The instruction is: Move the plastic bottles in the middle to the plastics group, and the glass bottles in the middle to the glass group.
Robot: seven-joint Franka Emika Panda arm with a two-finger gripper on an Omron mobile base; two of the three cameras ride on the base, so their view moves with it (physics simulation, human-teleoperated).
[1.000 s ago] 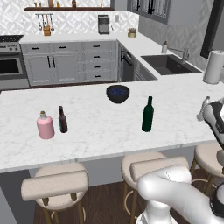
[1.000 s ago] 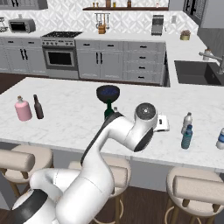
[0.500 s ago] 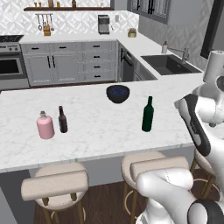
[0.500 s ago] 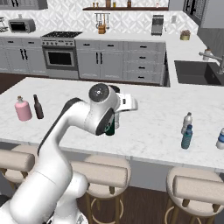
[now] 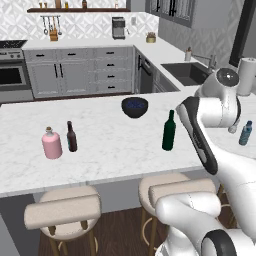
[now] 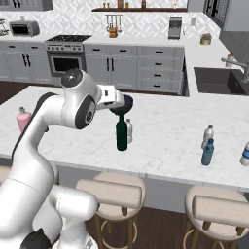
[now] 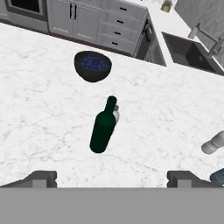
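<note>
The green wine bottle (image 7: 103, 127) stands upright on the marble island (image 7: 39, 109), just in front of the dark bowl (image 7: 92, 65). The open gripper (image 7: 112, 177) (holding nothing) hangs above, the bottle's long axis vertical and ahead of its spread fingers.

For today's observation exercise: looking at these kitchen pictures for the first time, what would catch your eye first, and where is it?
The tall green bottle stands mid-counter, with the big white arm bent over it and its open gripper hovering above. Behind it sits a dark bowl; a pink flask and brown bottle stand together at the counter's left.
</note>
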